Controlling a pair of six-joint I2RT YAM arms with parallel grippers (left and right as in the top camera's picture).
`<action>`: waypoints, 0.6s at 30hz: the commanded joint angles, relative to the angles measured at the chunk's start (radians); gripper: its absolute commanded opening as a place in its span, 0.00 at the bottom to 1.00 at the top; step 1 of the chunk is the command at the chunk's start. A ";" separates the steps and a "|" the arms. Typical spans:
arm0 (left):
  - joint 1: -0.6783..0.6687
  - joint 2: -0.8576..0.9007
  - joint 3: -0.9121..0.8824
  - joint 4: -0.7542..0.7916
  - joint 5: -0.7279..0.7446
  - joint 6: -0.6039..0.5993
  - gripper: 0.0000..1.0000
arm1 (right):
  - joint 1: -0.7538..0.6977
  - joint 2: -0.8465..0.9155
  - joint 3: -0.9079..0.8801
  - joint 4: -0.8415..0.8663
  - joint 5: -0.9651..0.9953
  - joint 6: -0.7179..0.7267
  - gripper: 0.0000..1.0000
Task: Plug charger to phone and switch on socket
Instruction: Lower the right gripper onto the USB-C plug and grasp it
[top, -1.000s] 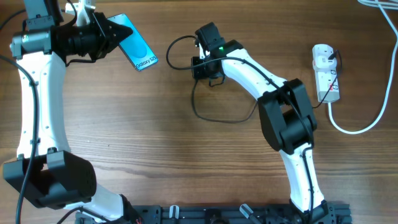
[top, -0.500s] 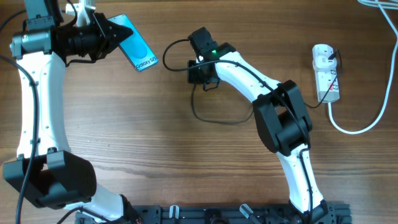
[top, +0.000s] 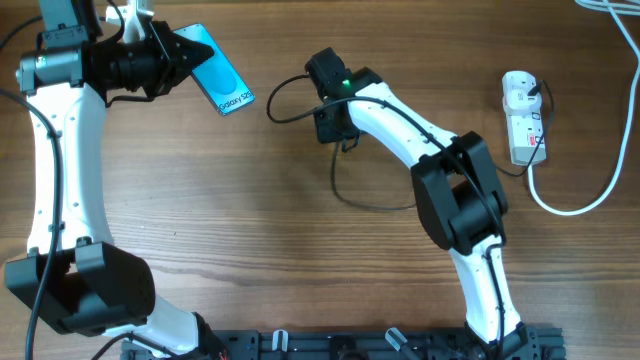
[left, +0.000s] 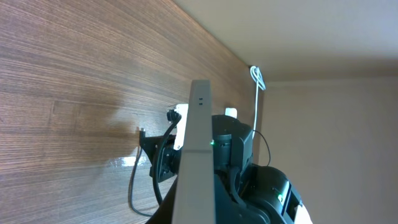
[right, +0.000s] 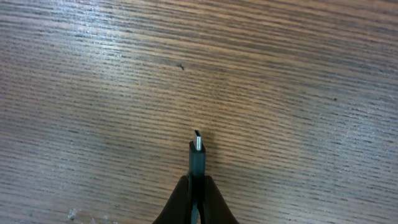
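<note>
My left gripper (top: 175, 55) is shut on the phone (top: 222, 78), a light-blue smartphone held off the table at the upper left; in the left wrist view the phone (left: 196, 155) shows edge-on. My right gripper (top: 330, 120) is shut on the charger (top: 345, 190), a thin black cable that loops over the table and runs right to the socket (top: 523, 118). In the right wrist view the closed fingers (right: 196, 186) pinch the connector, its metal tip (right: 198, 143) pointing out over bare wood. The socket is a white power strip with the black plug in it.
A thick white cord (top: 600, 190) curves from the socket round the right edge of the table. The arm bases stand along the front edge. The wooden table (top: 200, 220) spreads between the arms.
My right gripper moved left and then slightly back right and down, with the cable loop shifting with it. The left arm and phone have not moved.
</note>
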 joint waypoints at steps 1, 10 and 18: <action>-0.004 -0.006 0.013 0.002 0.016 -0.003 0.04 | -0.004 -0.011 -0.058 -0.004 -0.005 0.018 0.04; -0.004 -0.006 0.013 0.003 0.016 -0.022 0.04 | -0.004 -0.011 -0.079 0.003 -0.050 -0.011 0.12; -0.004 -0.006 0.013 0.003 0.016 -0.021 0.04 | -0.004 -0.011 -0.079 0.019 -0.095 0.001 0.22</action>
